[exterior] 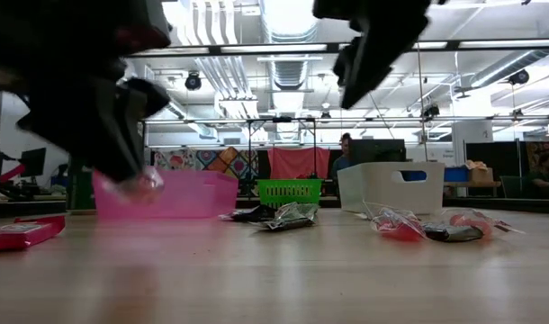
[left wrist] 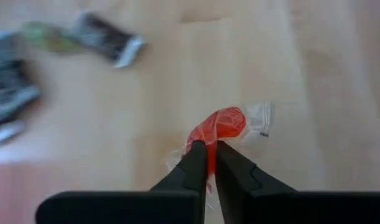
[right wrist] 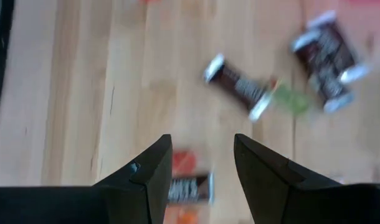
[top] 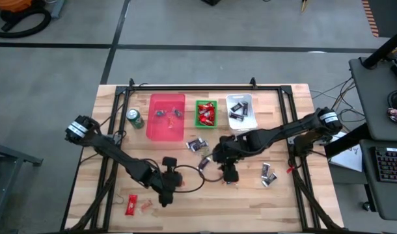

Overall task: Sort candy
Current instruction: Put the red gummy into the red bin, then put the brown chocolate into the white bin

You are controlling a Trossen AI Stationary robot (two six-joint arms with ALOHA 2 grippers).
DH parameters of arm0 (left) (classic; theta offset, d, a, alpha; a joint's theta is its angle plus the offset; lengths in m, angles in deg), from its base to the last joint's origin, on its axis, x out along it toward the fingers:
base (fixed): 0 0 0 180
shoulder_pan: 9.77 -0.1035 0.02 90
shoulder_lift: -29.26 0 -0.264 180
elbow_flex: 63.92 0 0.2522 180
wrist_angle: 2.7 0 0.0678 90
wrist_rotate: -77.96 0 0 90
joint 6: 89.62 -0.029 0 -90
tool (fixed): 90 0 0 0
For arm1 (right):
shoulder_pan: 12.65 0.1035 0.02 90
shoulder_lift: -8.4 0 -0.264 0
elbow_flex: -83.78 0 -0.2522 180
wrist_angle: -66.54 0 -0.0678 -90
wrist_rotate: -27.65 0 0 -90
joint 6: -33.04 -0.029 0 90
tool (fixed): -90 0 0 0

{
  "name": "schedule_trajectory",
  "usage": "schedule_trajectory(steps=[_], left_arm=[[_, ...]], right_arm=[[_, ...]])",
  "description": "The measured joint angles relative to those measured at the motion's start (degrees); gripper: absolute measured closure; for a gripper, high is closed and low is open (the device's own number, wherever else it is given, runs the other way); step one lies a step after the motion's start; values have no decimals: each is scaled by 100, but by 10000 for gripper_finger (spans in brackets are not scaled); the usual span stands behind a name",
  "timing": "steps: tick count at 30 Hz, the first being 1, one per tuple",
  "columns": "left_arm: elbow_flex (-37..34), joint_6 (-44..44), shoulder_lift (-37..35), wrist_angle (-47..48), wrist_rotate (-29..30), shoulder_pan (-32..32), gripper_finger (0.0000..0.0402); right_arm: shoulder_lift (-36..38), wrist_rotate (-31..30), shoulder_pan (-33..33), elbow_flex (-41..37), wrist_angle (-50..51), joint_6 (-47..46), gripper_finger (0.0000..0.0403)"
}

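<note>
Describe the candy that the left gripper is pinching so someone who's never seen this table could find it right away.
Start at the pink bin on the wooden table, then come toward the front edge to the left gripper. Shut in its tips is a red candy in a clear twisted wrapper, unlike the flat red packet lying nearby.

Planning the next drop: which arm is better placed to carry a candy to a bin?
Left. Its tool is already shut on a clear-wrapped red candy. The right tool is open, above a dark candy, holding nothing.
</note>
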Motion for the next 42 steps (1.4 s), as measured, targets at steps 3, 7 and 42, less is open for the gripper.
schedule_trajectory(steps=[3, 7, 42], left_arm=[[385, -2, -159, 1319, 792, 2, 400], [1005, 55, -277, 3015, 2379, -161, 400], [1011, -1031, -531, 2925, 1220, -5748, 331]], right_arm=[[0, -2, 152, 0, 411, -218, 241], [0, -42, 327, -23, 620, -501, 241], [4, -853, 574, -376, -40, -1155, 241]])
